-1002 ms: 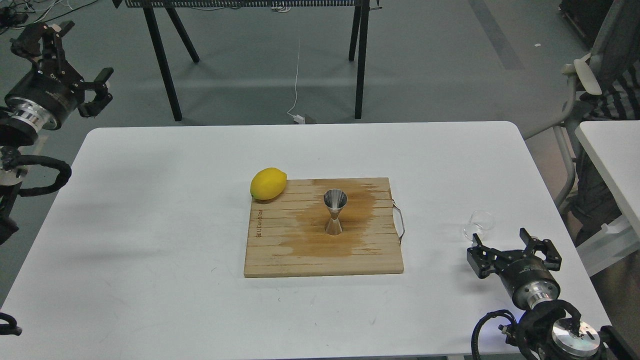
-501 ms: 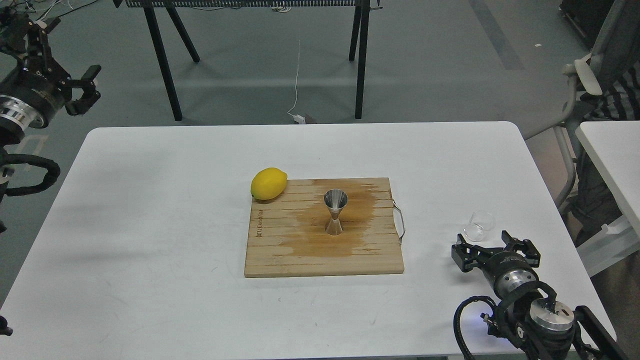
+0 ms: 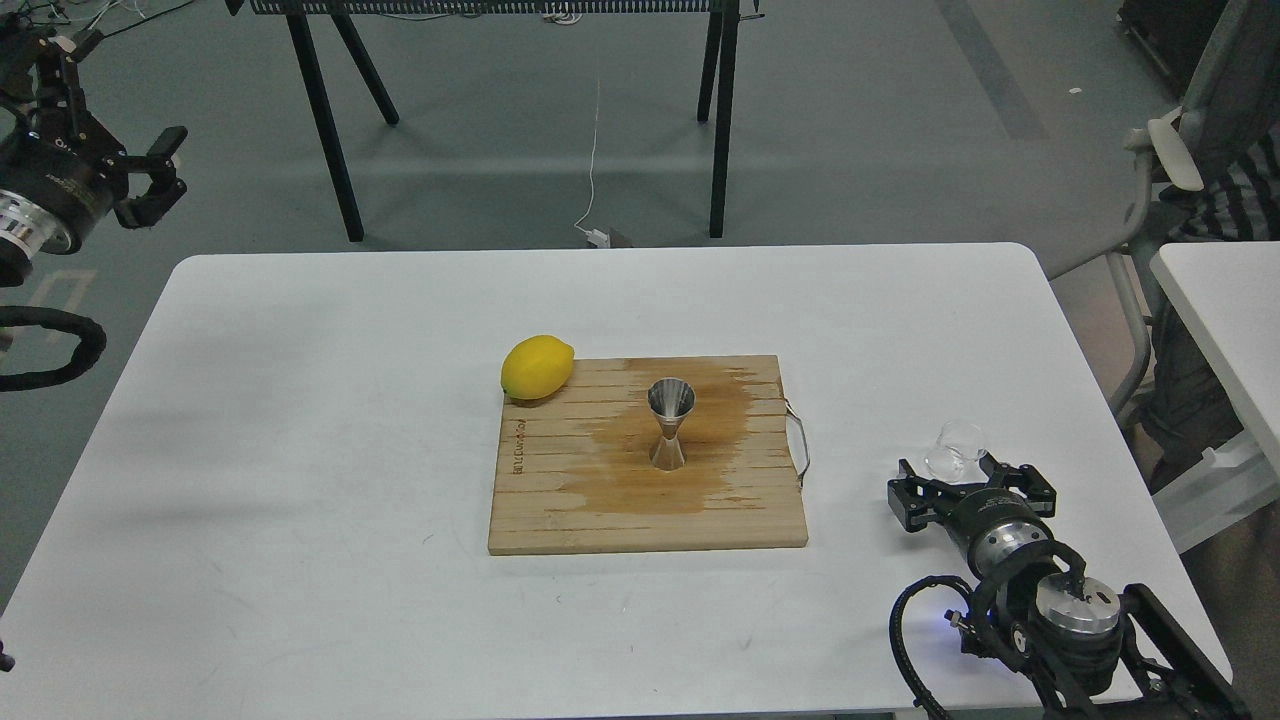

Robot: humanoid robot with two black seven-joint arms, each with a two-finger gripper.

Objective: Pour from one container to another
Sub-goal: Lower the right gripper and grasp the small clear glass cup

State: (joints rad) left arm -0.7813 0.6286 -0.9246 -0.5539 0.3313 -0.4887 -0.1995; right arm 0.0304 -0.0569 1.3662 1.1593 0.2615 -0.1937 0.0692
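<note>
The small clear glass cup (image 3: 956,450) stands on the white table (image 3: 300,420) at the right, upright. My right gripper (image 3: 968,488) sits just in front of the cup, open, its fingers spread to either side of the cup's near base without closing on it. The steel hourglass jigger (image 3: 670,425) stands upright in the middle of the wooden board (image 3: 560,510), on a dark wet stain. My left gripper (image 3: 150,178) hangs open and empty beyond the table's far left corner.
A yellow lemon (image 3: 537,367) rests at the board's far left corner. The board has a wire handle (image 3: 800,450) on its right side. A chair (image 3: 1190,170) and a second table (image 3: 1225,320) stand to the right.
My right gripper has slid leftward and up to the glass cup. My left arm has drawn back toward the upper left edge of the view.
</note>
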